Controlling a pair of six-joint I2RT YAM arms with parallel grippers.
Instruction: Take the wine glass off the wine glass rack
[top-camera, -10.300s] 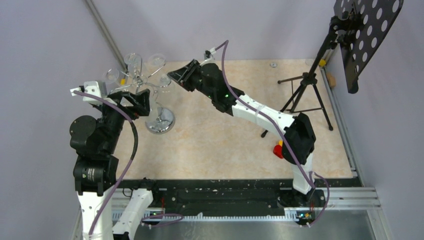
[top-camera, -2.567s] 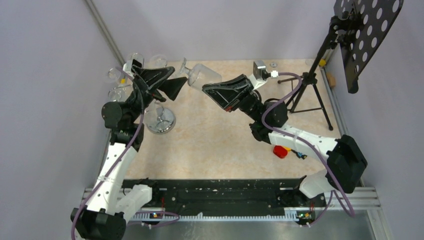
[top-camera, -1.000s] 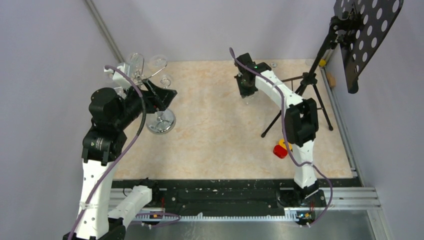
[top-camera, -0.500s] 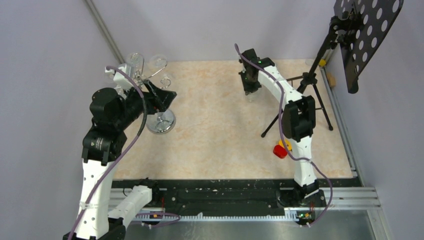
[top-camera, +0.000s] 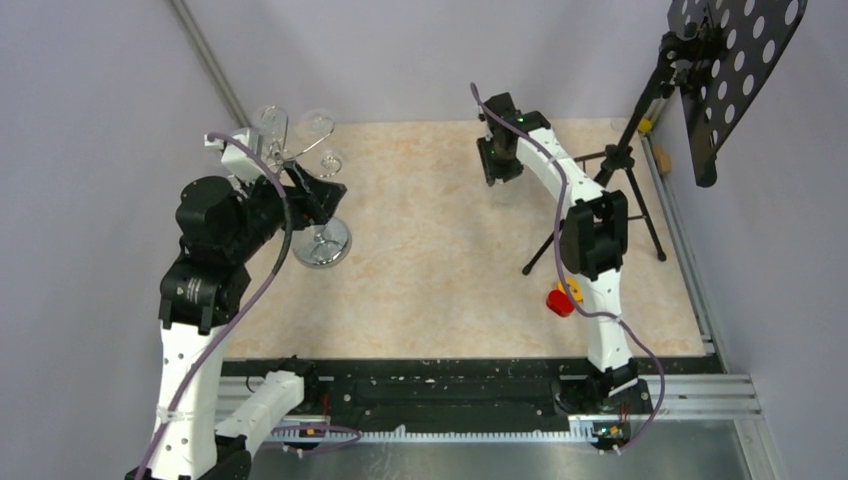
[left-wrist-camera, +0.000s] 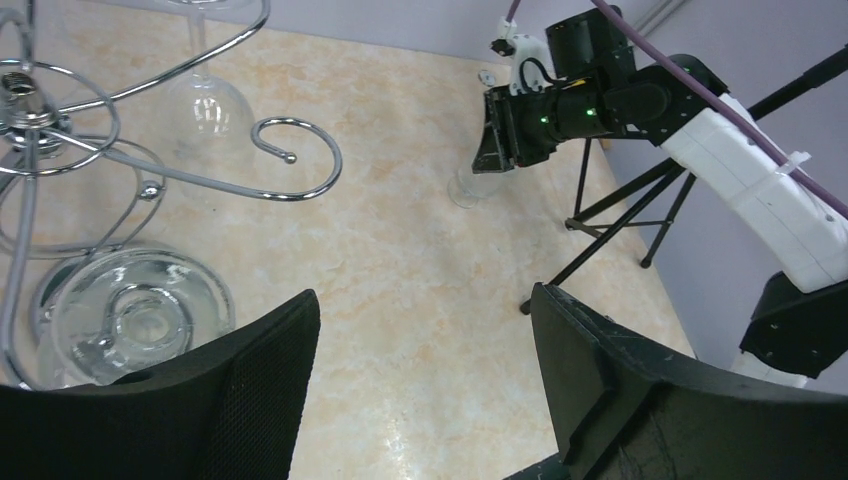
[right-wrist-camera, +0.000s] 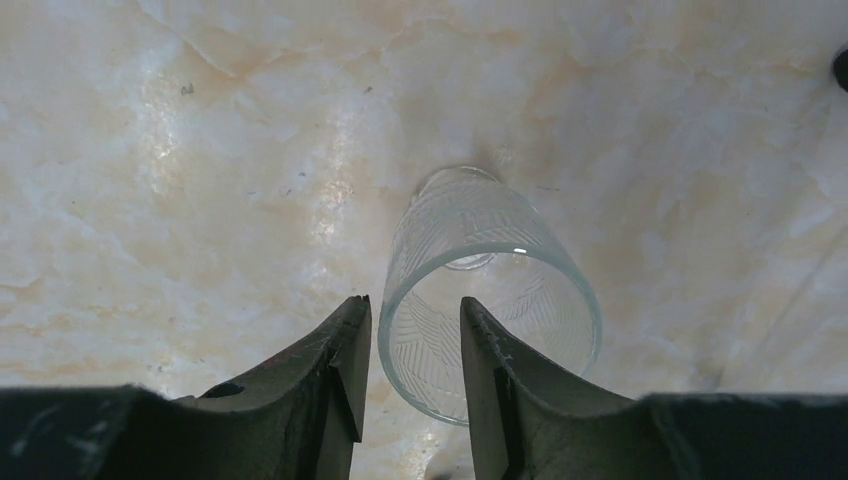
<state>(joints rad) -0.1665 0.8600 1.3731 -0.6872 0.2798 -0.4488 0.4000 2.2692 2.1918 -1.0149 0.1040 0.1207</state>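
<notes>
A clear wine glass (right-wrist-camera: 500, 250) stands upright on the marble table, also small in the left wrist view (left-wrist-camera: 468, 188). My right gripper (right-wrist-camera: 412, 310) hangs just above it, open, with the near rim wall loose between its fingers and a gap on both sides. From the top view the right gripper (top-camera: 498, 165) hides the glass. The chrome wine glass rack (top-camera: 322, 243) stands at the left, its curled arms (left-wrist-camera: 22, 88) still carrying other glasses (left-wrist-camera: 205, 110). My left gripper (top-camera: 325, 190) hovers beside the rack, wide open (left-wrist-camera: 425, 300) and empty.
A black tripod music stand (top-camera: 610, 165) with a perforated desk (top-camera: 735, 60) stands at the back right, close to the right arm. A red object (top-camera: 560, 303) lies by that arm's lower link. A metal pole (top-camera: 210, 70) runs behind the rack.
The right gripper's fingers have parted from the glass rim they were shut on. The glass stays standing on the table. The left arm has barely shifted.
</notes>
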